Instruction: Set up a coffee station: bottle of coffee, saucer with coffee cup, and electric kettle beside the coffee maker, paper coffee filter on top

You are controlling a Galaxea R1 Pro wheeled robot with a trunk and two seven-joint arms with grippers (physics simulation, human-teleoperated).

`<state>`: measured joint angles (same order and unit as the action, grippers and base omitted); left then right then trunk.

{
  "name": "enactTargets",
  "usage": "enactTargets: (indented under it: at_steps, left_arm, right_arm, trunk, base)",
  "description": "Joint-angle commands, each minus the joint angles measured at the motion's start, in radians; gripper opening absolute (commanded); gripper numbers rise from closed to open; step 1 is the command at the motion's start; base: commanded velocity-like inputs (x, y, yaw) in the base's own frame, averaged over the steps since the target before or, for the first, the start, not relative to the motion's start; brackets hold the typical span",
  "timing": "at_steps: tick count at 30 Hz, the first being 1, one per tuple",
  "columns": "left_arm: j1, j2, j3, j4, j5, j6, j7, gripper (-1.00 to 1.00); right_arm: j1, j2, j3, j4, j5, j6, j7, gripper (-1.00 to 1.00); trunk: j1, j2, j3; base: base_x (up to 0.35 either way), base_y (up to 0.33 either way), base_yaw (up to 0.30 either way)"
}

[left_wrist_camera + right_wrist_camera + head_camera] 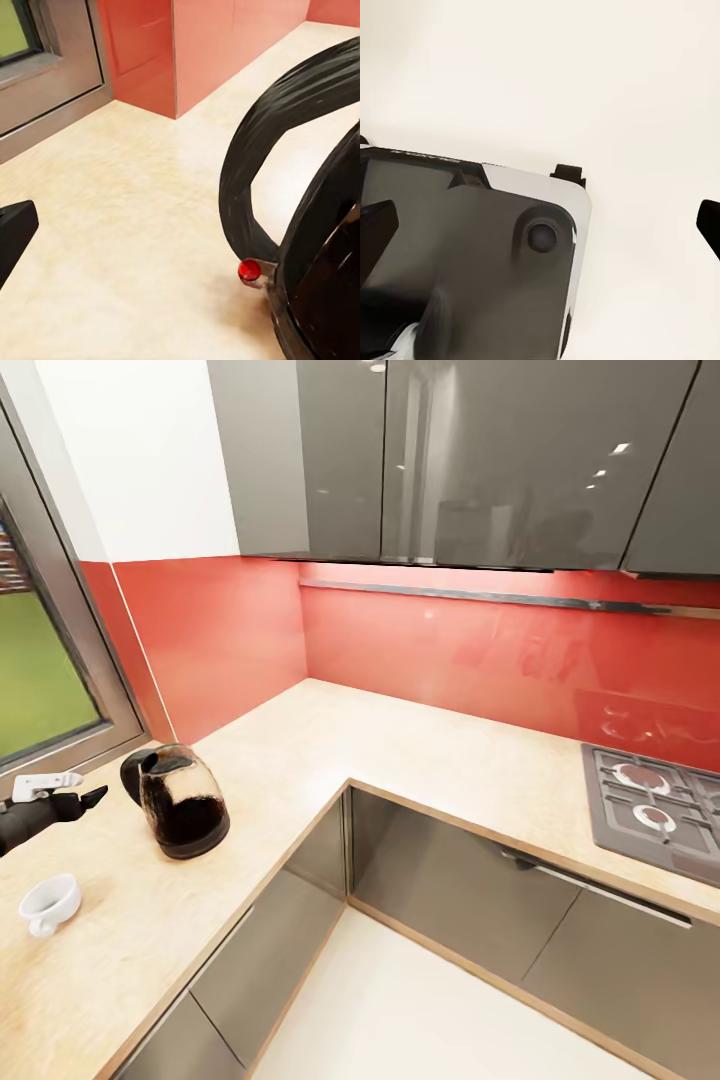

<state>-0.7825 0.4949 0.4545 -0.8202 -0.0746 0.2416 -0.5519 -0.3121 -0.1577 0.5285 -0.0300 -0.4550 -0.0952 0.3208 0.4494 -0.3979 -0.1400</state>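
nearby electric kettle [183,803]: glass, dark lower half, upright.

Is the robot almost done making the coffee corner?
Not yet. The electric kettle stands upright on the kitchen countertop, and the coffee cup sits bare on the counter, with no saucer under it. The left gripper is beside the kettle's handle, its fingers apart and holding nothing. Coffee maker, coffee bottle, filter and saucer aren't in sight here, so most of the setup seems left.
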Motion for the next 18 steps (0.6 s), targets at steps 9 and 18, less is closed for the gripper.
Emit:
enactTargets:
  at_steps: [9, 18]
  left_arm:
    - [-0.001, -0.001, 0.004, -0.001, -0.008, 0.005, -0.008, 1.00]
    - [-0.001, -0.001, 0.005, 0.001, -0.008, 0.005, -0.008, 1.00]
  right_arm:
    - [-0.001, 0.000, 0.008, 0.001, -0.010, -0.003, 0.004, 1.00]
    - [-0.001, 0.000, 0.008, 0.001, -0.010, -0.003, 0.004, 1.00]
  trunk:
    - [0.001, -0.002, -0.002]
    - [0.001, -0.002, -0.002]
  base:
    - [0.173, 0.001, 0.000]
    - [0.034, 0.000, 0.000]
